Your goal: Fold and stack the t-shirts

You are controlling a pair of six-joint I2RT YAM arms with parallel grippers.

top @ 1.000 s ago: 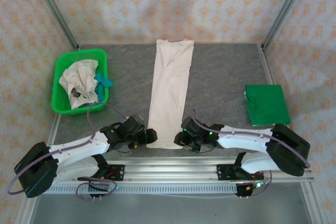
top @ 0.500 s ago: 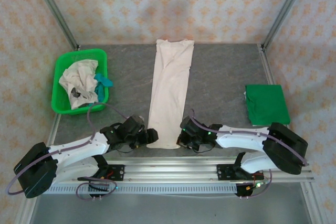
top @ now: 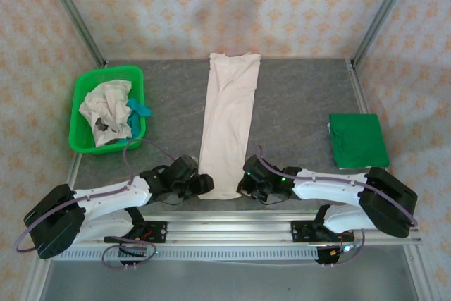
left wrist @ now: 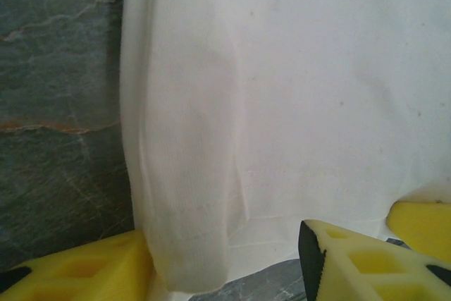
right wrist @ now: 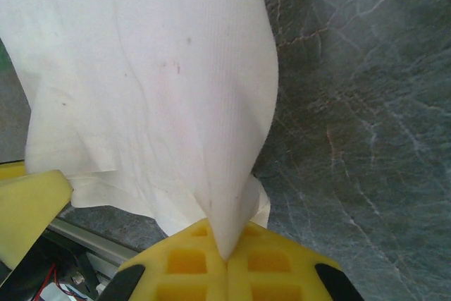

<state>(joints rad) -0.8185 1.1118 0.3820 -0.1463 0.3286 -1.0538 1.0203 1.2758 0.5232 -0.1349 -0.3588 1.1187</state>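
Cream t-shirt [right wrist: 141,82] corner inside right tool [right wrist: 227,262]

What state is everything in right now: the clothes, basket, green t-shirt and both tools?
Long cream t-shirt: folded into a narrow strip, lying flat, near right corner pinched up.
Right tool: shut on that corner.
Left tool: open, fingers either side of the near left corner.
Green basket: holds shirts.
Cream shirt in basket: crumpled.
Teal shirt: bunched beside it.
Green t-shirt: folded, lying flat.

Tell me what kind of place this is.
Probably a robot test cell, not a home: a metal-framed table, patterned backdrop curtains, a laid-out cream t-shirt and a green basket.
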